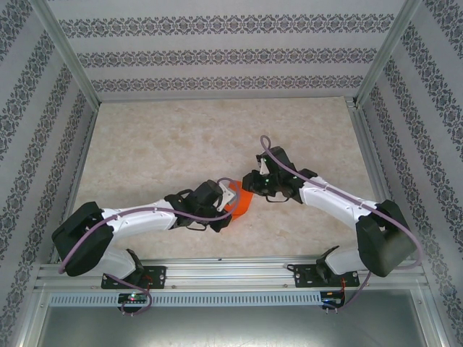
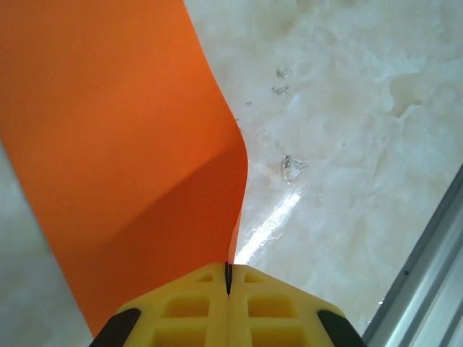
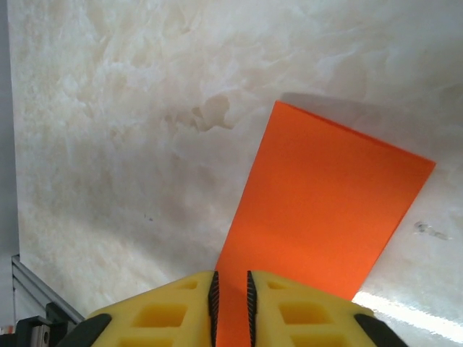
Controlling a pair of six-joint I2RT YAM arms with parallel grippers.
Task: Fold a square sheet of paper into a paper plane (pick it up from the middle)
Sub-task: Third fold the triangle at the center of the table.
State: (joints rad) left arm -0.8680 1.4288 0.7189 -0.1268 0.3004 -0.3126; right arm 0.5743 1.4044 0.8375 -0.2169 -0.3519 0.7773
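Note:
The square sheet of paper [image 1: 244, 204] is bright orange-red and is held up between the two grippers near the table's front middle. In the left wrist view the sheet [image 2: 123, 144] curves over in a soft bend, and my left gripper [image 2: 228, 273] is shut on its lower edge. My left gripper [image 1: 233, 196] meets the sheet from the left. My right gripper [image 1: 250, 185] comes in from the right. Its yellow jaws stand a narrow gap apart, so my right gripper [image 3: 231, 280] is open, and the flat sheet [image 3: 325, 210] shows through the gap. The paper plane is not yet finished.
The marble-patterned table [image 1: 181, 144] stretches behind the grippers. An aluminium rail [image 1: 231, 269] runs along the near edge and shows beside the left gripper as a metal strip [image 2: 427, 275]. Patterned walls enclose the back and sides.

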